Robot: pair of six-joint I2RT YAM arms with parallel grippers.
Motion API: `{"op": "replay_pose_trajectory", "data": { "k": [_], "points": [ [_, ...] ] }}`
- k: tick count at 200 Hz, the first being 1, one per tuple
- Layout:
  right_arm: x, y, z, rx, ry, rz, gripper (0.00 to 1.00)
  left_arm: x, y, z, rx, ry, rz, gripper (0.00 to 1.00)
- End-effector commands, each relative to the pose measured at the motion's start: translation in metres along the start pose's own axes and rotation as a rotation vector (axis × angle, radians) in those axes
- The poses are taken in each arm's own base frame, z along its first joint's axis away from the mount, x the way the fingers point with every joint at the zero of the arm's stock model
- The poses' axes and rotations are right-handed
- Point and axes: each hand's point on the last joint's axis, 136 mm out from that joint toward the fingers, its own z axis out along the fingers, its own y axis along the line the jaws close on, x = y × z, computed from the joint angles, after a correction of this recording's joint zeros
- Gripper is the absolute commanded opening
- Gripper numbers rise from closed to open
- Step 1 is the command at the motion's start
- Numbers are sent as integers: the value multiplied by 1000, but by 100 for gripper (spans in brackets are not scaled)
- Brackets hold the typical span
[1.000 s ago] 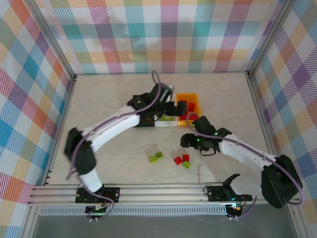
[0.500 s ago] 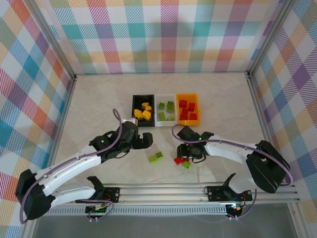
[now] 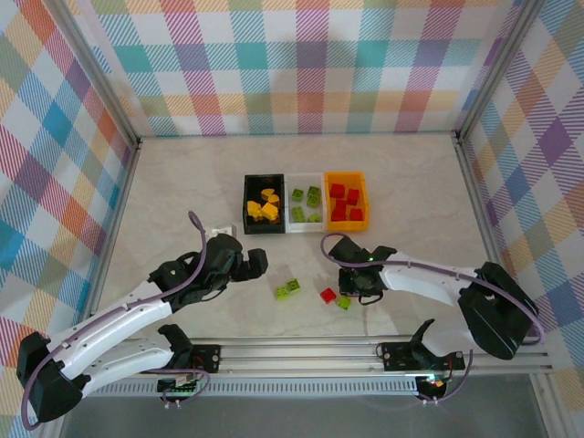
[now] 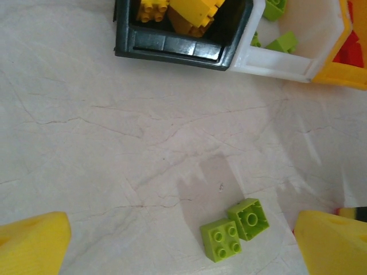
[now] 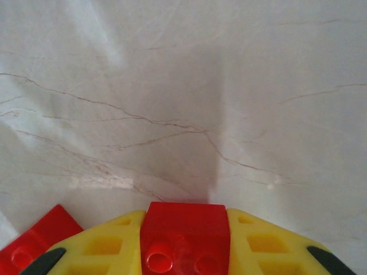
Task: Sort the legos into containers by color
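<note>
My right gripper [image 5: 184,255] is shut on a red lego [image 5: 184,223] low over the table, and a second red lego [image 5: 31,240] lies just to its left. From above, the right gripper [image 3: 352,285] sits beside a loose red lego [image 3: 327,295] and a green one [image 3: 344,302]. My left gripper [image 3: 253,264] is open with nothing between its yellow fingers [image 4: 31,247]. Two lime green legos [image 4: 235,229] lie ahead of the left gripper [image 4: 182,232], one of them upside down. The black bin [image 3: 252,203] holds yellow legos, the white bin [image 3: 306,224] green ones, and the orange bin [image 3: 365,196] red ones.
The three bins stand side by side at mid table, touching one another. Aluminium rails run along the near edge [image 3: 301,351], and checkered walls close in the table on three sides. Bare marbled tabletop [image 3: 182,182] lies left of the bins.
My left arm has drawn back from the bins toward the near left and hangs open. My right gripper has dropped onto the loose red legos and closed on one.
</note>
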Motion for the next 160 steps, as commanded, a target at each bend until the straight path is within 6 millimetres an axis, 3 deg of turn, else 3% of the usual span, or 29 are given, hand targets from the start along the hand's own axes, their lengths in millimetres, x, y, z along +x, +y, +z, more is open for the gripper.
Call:
{"op": "replay_pose_trajectory", "data": {
  "k": [1,32,43,74,96,122,145,160],
  "points": [
    [-42,4,-40,-25,-130,-38,23,6,10,-1,-35,3,2,100],
    [-113,15,-77,-81,-263,-29,24,10,12,1,-38,9,-11,100],
    [-139,20,-82,-88,-299,-24,25,11,14,1,-41,14,-14,100],
    [-207,23,-64,-67,-320,21,28,16,17,1,-45,33,-20,100],
    [-243,30,-46,-39,-311,23,29,19,21,-1,-55,39,-26,100],
    [-269,32,-38,-9,-308,27,36,21,25,-5,-47,31,-40,100],
    [-274,34,-44,-9,-313,24,63,22,28,-7,-46,26,-44,100],
    [-268,34,-54,-31,-325,21,69,21,28,-9,-46,21,-43,100]
  ]
}}
